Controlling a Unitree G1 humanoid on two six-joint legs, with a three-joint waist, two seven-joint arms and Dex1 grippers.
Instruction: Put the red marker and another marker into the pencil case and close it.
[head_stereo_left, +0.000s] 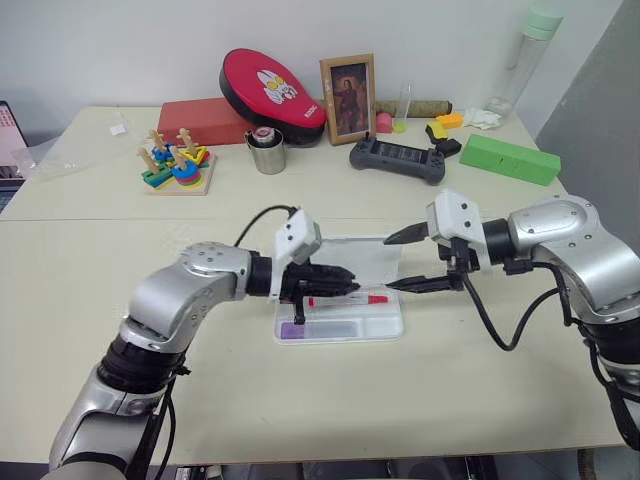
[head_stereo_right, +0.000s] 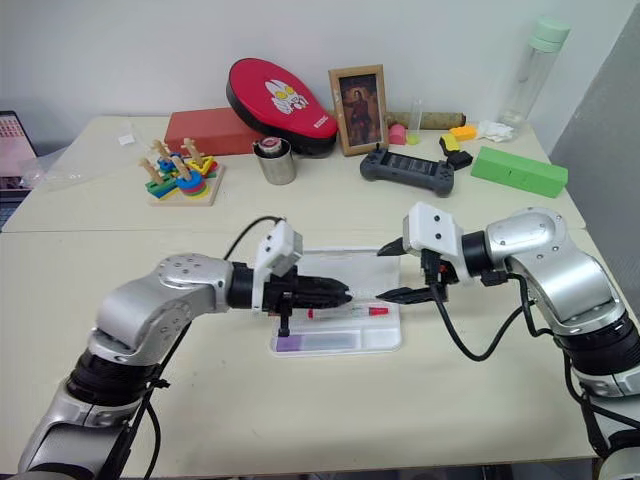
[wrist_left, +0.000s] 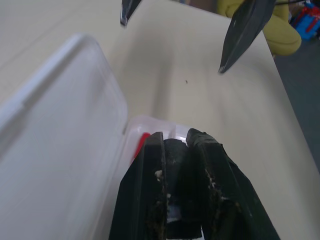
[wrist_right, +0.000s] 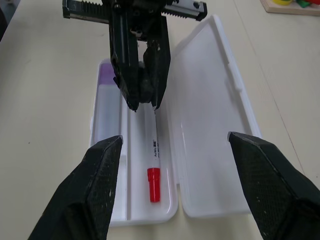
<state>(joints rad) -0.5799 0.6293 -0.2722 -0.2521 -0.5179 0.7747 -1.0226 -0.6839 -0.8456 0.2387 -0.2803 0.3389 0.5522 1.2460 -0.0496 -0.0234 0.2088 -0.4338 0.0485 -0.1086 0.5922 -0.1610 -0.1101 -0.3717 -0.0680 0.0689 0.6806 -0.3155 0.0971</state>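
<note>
I judge the loading finished and the closing not begun. My left gripper (head_stereo_left: 340, 284) reaches in from the left over the pencil case (head_stereo_left: 392, 326), its fingers (wrist_right: 129, 85) pinched together above the back end of the red marker (wrist_right: 153, 165). The pen already lies along the middle compartment with its red cap toward the right end of the tray, so I judge it placed and already let go.

In the near compartment, at its left end, sits another marker (wrist_right: 106, 76); I see its purple cap and pale body lying flat in the tray. The lid (wrist_right: 210, 110) lies open flat on the surface on the far side of the tray, still joined along the hinge.

To the right, my right gripper (head_stereo_left: 410, 262) hovers just off the right end of the case, fingers (wrist_right: 95, 185) spread wide with nothing between them, touching neither tray nor lid.

What is left, as I read it: draw the left arm clear, fold the lid over and press it shut.

Counting the task things: one red marker, one purple-capped marker, one case, both pens inside it. Along the far edge of the surface I count one green box (head_stereo_left: 508, 158) at the right.
</note>
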